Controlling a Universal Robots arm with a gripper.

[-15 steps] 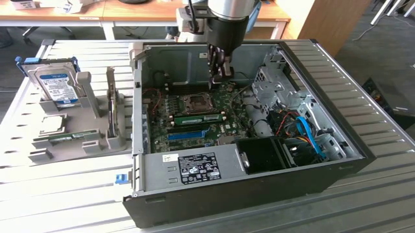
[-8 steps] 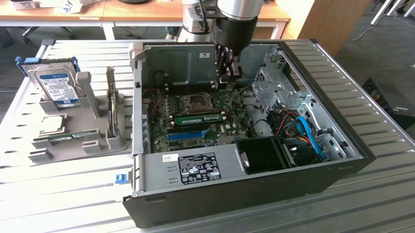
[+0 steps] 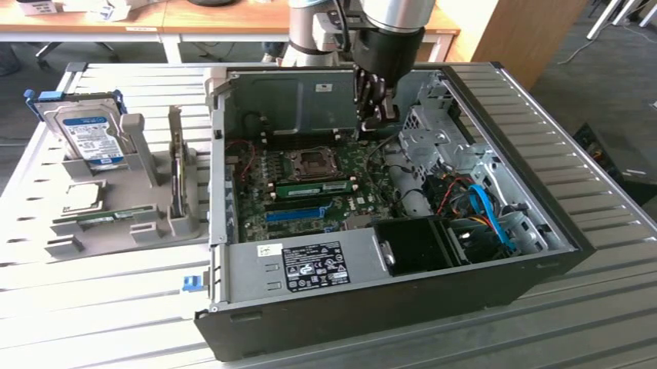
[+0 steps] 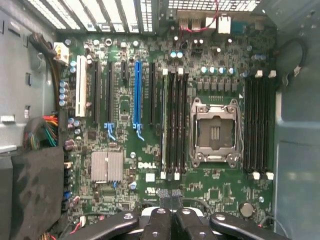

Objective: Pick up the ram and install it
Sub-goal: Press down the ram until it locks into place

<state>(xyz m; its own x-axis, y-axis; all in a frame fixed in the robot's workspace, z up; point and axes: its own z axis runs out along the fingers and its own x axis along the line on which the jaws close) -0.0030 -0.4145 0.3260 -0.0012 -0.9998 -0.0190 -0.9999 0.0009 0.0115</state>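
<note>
The hand [image 3: 378, 115] hangs inside the open computer case [image 3: 462, 300], raised above the motherboard. Its fingers are pressed fully together with nothing between them, and in the wrist view the hand [image 4: 170, 196] shows pad against pad.

The ram [image 3: 313, 187] stands on edge in a slot just beside the empty CPU socket [image 3: 310, 161], apparently already seated. From the hand it lies below and toward the exterior view's left, apart from the fingertips. In the wrist view the ram [image 4: 164, 125] has its near end almost straight ahead of the fingertips. Its long axis runs away from the hand, parallel to the other memory slots and to the side of the CPU socket [image 4: 214, 131].

Well away from the hand, on the table [image 3: 575, 330], a grey holder [image 3: 144, 215] carries another green strip [image 3: 103, 218]. That strip looks like another ram stick.
</note>
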